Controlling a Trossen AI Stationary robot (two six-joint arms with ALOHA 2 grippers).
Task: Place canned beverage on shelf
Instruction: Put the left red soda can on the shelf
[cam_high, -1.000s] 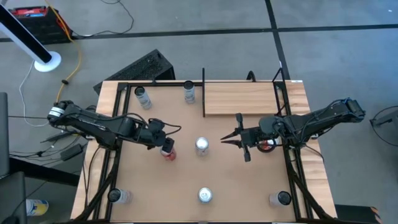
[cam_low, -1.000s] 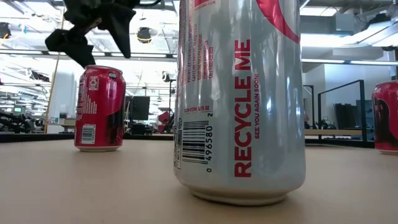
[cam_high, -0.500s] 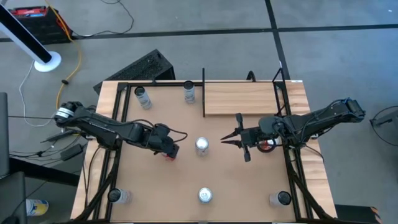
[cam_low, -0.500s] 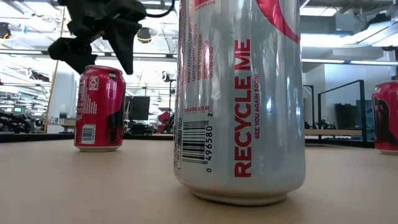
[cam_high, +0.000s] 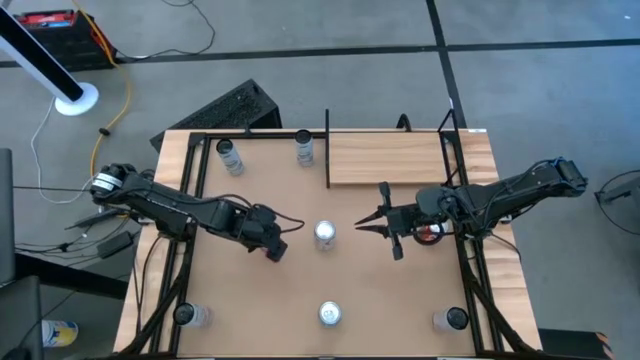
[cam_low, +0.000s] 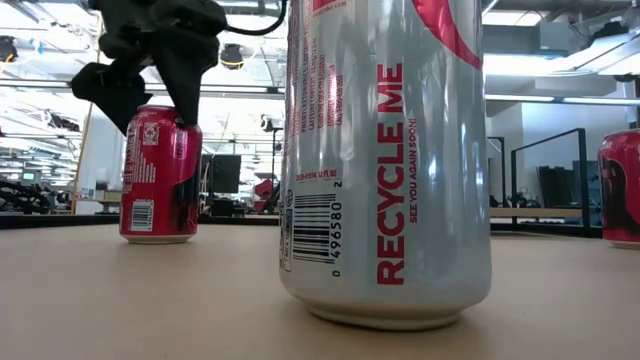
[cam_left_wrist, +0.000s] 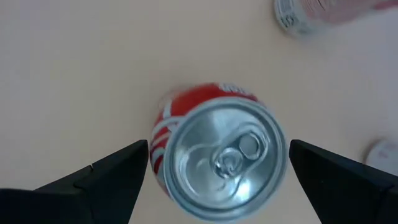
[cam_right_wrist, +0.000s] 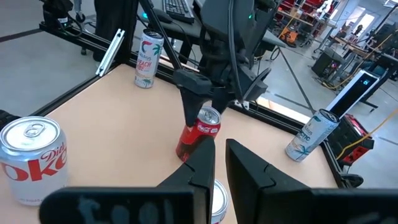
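Left claw (cam_left_wrist: 217, 165) spread wide, straddling upright red can (cam_left_wrist: 217, 152) from above, pads not yet touching, lined up for a top-down grab. Can on table (cam_high: 290, 300), well apart from shelf (cam_high: 385, 158). Right claw (cam_high: 362, 228) together, empty, waiting mid-table.

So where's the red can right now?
The red can stands on the table's left half, directly under the open left gripper, with the silver can just to its right.
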